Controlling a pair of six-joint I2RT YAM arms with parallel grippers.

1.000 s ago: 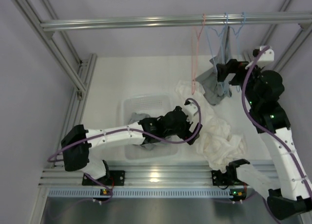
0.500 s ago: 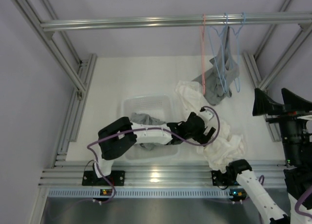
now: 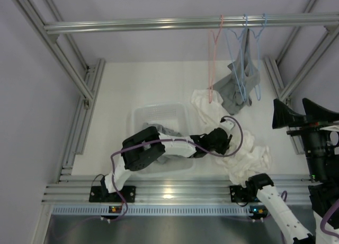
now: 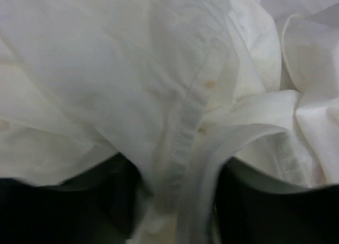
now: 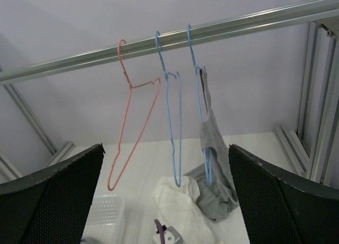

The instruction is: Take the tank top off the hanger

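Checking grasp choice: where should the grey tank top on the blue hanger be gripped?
Grip the grey tank top high on its narrow strap, from the near side: it hangs by that strap on the blue hanger; lifting there should free it.

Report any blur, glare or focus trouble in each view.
Left wrist: the white cloth fills the frame, soft and out of focus; the fingers are dark blurs. Right wrist: sharp, the grey tank top crisp. Top external: a bright glare on the near rail.
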